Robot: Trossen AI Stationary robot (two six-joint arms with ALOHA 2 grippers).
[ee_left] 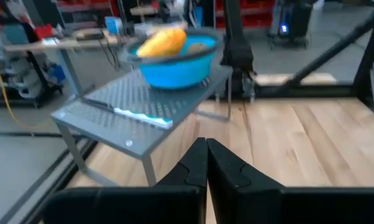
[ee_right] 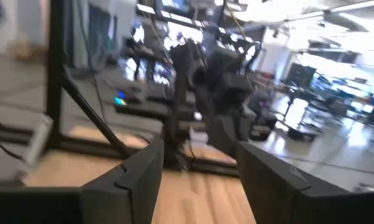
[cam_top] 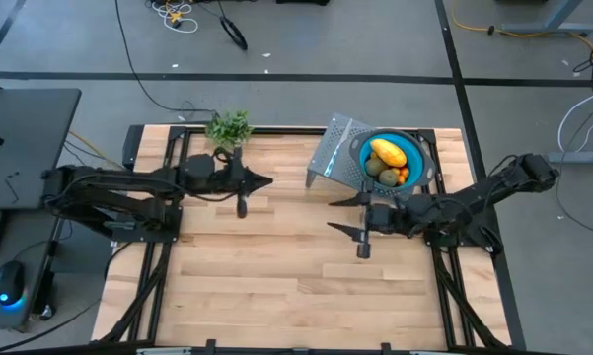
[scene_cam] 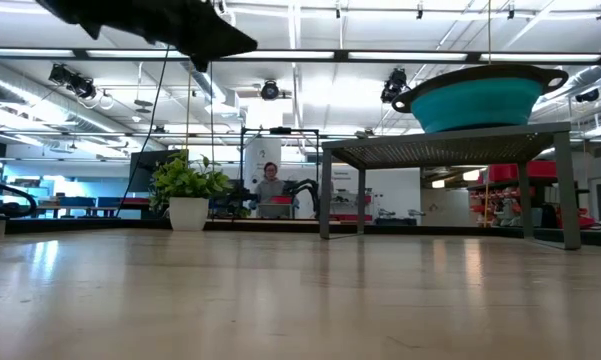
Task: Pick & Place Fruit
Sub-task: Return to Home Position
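Upper right in my high view, the metal shelf (cam_top: 328, 158) carries the blue strainer bowl (cam_top: 359, 153). Left gripper (cam_top: 266, 181) closed, right gripper (cam_top: 337, 216) half open, both empty. In the bowl, the mango (cam_top: 388, 153) looks smooth, probably slippery: I'd pinch its narrow middle gently.

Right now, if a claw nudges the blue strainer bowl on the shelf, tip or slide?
Probably slides: the blue strainer bowl looks wide and low on the flat metal shelf. With the yellow fruit heaped inside, it is likely bottom-heavy. That fruit might roll when shoved.

no readable text anywhere
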